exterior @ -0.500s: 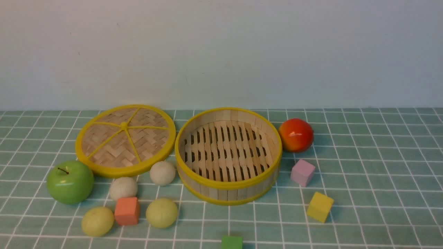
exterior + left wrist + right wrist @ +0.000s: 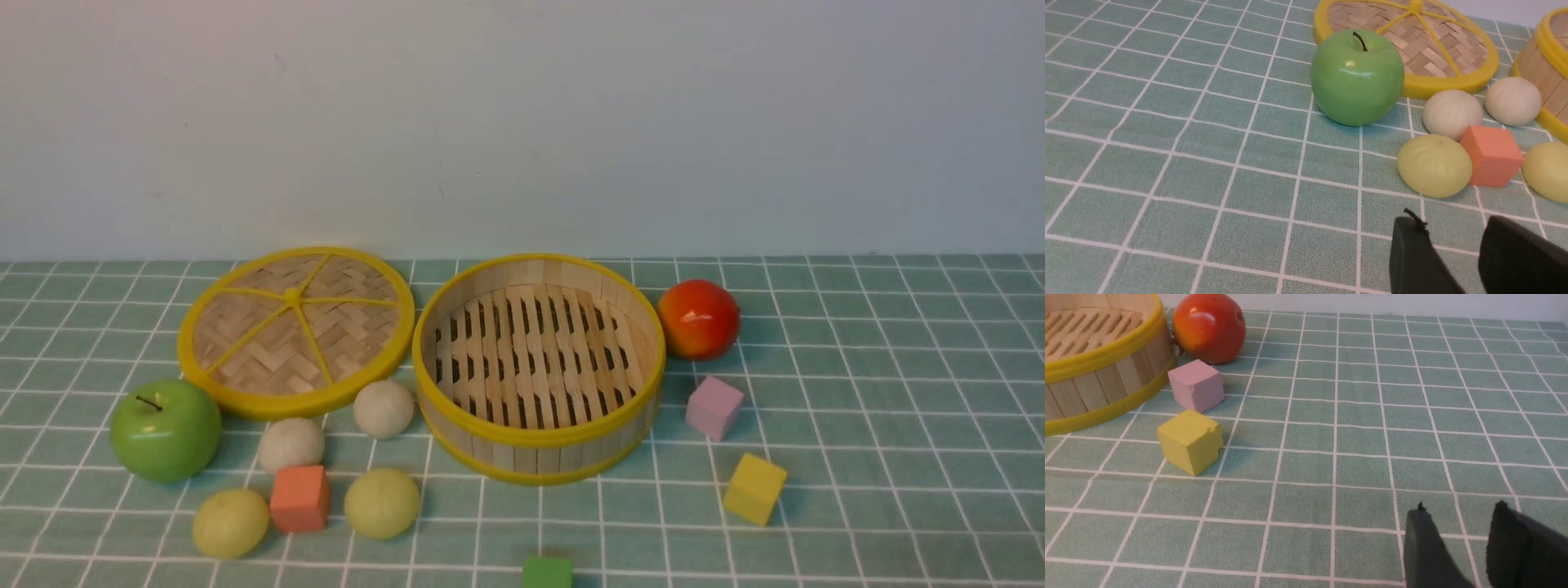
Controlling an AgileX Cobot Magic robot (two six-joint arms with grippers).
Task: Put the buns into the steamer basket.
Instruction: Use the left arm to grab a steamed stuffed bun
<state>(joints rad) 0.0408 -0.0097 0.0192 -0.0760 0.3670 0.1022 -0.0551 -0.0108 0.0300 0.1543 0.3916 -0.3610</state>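
Left jaws are parted a fair bit, nothing between them. All four buns (image 2: 291, 445) sit on the surface (image 2: 898, 490) toward its near-left corner, none in the basket (image 2: 539, 457). There's a yellowish bun (image 2: 230, 523), a white bun, a second yellowish one (image 2: 381, 502), and a second white one (image 2: 384, 408) just beside the basket wall. An orange cube (image 2: 300, 498) sits between the yellowish pair. Basket's mid-surface and empty. Right jaws are parted too, holding nothing.

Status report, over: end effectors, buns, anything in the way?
Left end effector open, empty; right end effector same. All four buns on the table outside the basket, none loaded. Orange cube sits among the buns.
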